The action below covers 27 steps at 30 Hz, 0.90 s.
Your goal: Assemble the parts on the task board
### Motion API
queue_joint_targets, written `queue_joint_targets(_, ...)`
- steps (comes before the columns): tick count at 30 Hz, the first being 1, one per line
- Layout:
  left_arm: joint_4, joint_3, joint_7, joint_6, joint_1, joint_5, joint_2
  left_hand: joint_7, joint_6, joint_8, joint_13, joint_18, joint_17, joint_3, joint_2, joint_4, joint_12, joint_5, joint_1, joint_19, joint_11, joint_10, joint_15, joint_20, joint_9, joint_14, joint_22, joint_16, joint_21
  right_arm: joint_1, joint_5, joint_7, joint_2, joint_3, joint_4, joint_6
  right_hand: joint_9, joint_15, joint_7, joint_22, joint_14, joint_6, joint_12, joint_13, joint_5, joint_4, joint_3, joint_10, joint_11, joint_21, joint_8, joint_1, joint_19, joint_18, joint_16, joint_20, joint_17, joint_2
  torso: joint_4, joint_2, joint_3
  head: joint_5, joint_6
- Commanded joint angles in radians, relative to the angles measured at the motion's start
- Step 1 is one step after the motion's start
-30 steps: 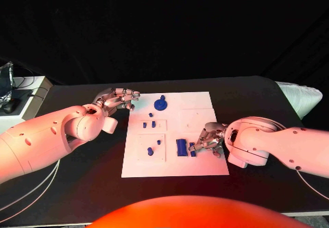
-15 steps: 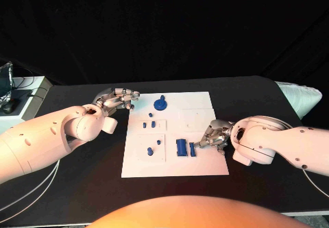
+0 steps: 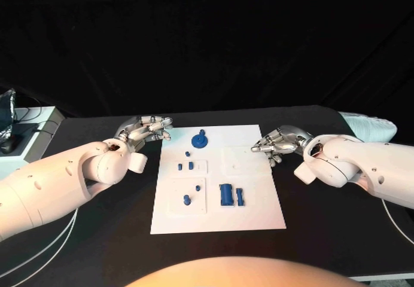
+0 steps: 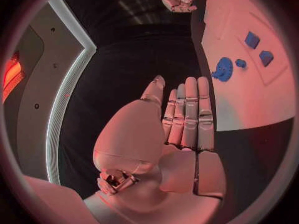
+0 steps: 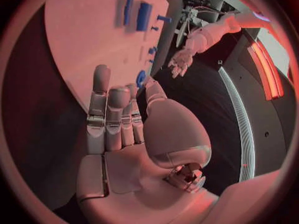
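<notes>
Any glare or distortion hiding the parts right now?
Head view: parts sharp on the board, no glare. Left wrist view: fisheye bends the board's edge; red cast on the left hand. Right wrist view: same bending; right hand blocks the middle.

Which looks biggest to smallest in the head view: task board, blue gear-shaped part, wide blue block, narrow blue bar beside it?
1. task board
2. blue gear-shaped part and wide blue block: look about alike, so no ranking between them
3. narrow blue bar

The gear lies farther from the camera, so it may look smaller than it is.
</notes>
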State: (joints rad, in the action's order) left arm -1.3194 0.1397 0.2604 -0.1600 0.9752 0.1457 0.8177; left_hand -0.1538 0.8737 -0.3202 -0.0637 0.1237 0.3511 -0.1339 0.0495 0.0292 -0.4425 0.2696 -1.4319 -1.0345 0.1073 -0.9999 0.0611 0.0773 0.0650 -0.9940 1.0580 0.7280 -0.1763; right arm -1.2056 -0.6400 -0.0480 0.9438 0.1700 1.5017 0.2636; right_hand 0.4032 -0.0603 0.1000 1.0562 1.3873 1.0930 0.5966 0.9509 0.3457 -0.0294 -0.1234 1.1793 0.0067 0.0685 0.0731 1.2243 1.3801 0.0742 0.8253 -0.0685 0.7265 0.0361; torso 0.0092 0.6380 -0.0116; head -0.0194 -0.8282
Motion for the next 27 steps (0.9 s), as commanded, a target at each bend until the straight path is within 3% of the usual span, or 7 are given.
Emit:
queue_joint_targets(1, 0.019, 0.001, 0.113, -0.041, 0.000, -0.077, -0.014, 0.003, 0.036, 0.071, 0.001, -0.027, -0.092, -0.039, 0.008, 0.015, 0.124, -0.009, 0.002, 0.004, -0.001, -0.063, 0.009, 0.017, -0.001, -0.060, -0.116, -0.166, 0.100, -0.002, 0.259, 0.290, -0.042, -0.006, -0.103, 0.072, -0.053, 0.018, 0.011, -0.113, -0.021, -0.029, -0.084, -0.119, -0.018, -0.023, 0.011, -0.023, 0.011, -0.004, -0.002, 0.045, -0.083, -0.013, -0.139, 0.026, -0.067, 0.014, -0.0092, -0.017, 0.0033, 0.004, 0.052)
queue_joint_targets(17, 0.194, 0.003, 0.215, -0.123, -0.014, -0.106, -0.129, 0.055, 0.026, 0.265, 0.007, 0.017, -0.293, -0.066, 0.016, -0.015, 0.384, -0.030, -0.003, 0.307, 0.036, 0.052, 0.101, 0.211, -0.009, 0.201, -0.840, -0.671, 0.108, 0.053, 0.503, 0.530, -0.263, -0.053, -0.483, 0.075, -0.339, 0.176, 0.049, -0.710, -0.213, -0.081, -0.534, -0.892, -0.106, -0.073, 0.122, -0.071, 0.128, -0.001, -0.011, 0.092, -0.442, -0.030, -0.763, 0.192, -0.658, 0.004, -0.0257, -0.052, -0.0125, 0.041, 0.161)
queue_joint_targets(18, 0.187, 0.002, 0.158, -0.086, -0.013, -0.089, -0.123, 0.154, -0.874, 0.320, 0.064, -0.124, -0.351, 0.134, -0.049, -0.029, 0.442, -0.270, 0.422, 1.034, -0.107, 1.000, -0.061, -0.077, -0.065, 0.994, -1.058, -0.728, 0.176, 0.048, 0.437, 0.439, -0.255, -0.052, -0.470, 0.078, -0.403, 0.060, -0.100, -1.056, -0.562, -0.380, -0.597, -0.951, -0.346, 0.029, 0.123, -0.401, -0.007, -0.068, -0.073, -0.297, -1.380, -0.074, -0.825, 0.068, -0.727, -0.036, -0.0238, -0.045, -0.0067, 0.035, 0.150)
queue_joint_targets(19, 0.185, 0.001, 0.159, -0.088, -0.013, -0.090, -0.123, 0.154, -0.874, 0.320, 0.064, -0.124, -0.351, 0.134, -0.049, -0.029, 0.442, -0.270, 0.447, 1.034, -0.107, 1.000, -0.061, -0.077, -0.065, 0.994, -1.058, -0.728, 0.176, 0.049, 0.438, 0.440, -0.254, -0.053, -0.468, 0.080, -0.403, 0.060, -0.100, -1.056, -0.584, -1.093, -0.597, -0.951, -0.346, 0.029, 0.123, -0.421, -0.007, -0.068, -0.073, -0.320, -1.380, -0.074, -0.825, 0.068, -0.727, -0.036, -0.0236, -0.046, -0.0064, 0.034, 0.151)
queue_joint_targets(25, 0.140, -0.013, 0.169, -0.142, -0.004, -0.095, -0.114, 0.154, -0.874, 0.320, 0.064, -0.124, -0.351, 0.134, -0.049, -0.029, 0.442, -0.270, 0.646, 1.034, -0.107, 1.000, -0.061, -0.077, -0.065, 0.994, -1.058, -0.728, 0.176, 0.060, 0.458, 0.453, -0.245, -0.064, -0.414, 0.123, -0.403, 0.060, -0.100, -1.056, -1.387, -1.093, -0.597, -0.951, -0.346, 0.029, 0.123, -1.179, -0.007, -0.068, -0.073, -0.502, -1.380, -0.074, -0.825, 0.068, -0.727, -0.036, -0.0185, -0.063, -0.0001, 0.029, 0.178)
queue_joint_targets(26, 0.120, -0.020, 0.174, -0.166, 0.000, -0.098, -0.110, 0.154, -0.874, 0.320, 0.064, -0.124, -0.351, 0.134, -0.049, -0.029, 0.442, -0.270, 0.686, 1.034, -0.107, 1.000, -0.061, -0.077, -0.065, 0.994, -1.058, -0.728, 0.176, 0.064, 0.467, 0.459, -0.241, -0.070, -0.389, 0.143, -0.403, 0.060, -0.100, -1.056, -1.387, -1.093, -0.597, -0.951, -0.346, 0.029, 0.123, -1.179, -0.007, -0.068, -0.073, -1.224, -1.380, -0.074, -0.825, 0.068, -0.727, -0.036, -0.0163, -0.070, 0.0027, 0.027, 0.190)
queue_joint_targets(27, 0.104, -0.025, 0.177, -0.185, 0.003, -0.100, -0.107, 0.154, -0.874, 0.320, 0.064, -0.124, -0.351, 0.134, -0.049, -0.029, 0.442, -0.270, 0.723, 1.034, -0.107, 1.000, -0.061, -0.077, -0.065, 0.994, -1.058, -0.728, 0.176, 0.068, 0.474, 0.463, -0.238, -0.074, -0.370, 0.158, -0.403, 0.060, -0.100, -1.056, -1.387, -1.093, -0.597, -0.951, -0.346, 0.029, 0.123, -1.179, -0.007, -0.068, -0.073, -1.224, -1.380, -0.074, -0.825, 0.068, -0.727, -0.036, -0.0147, -0.075, 0.0047, 0.025, 0.199)
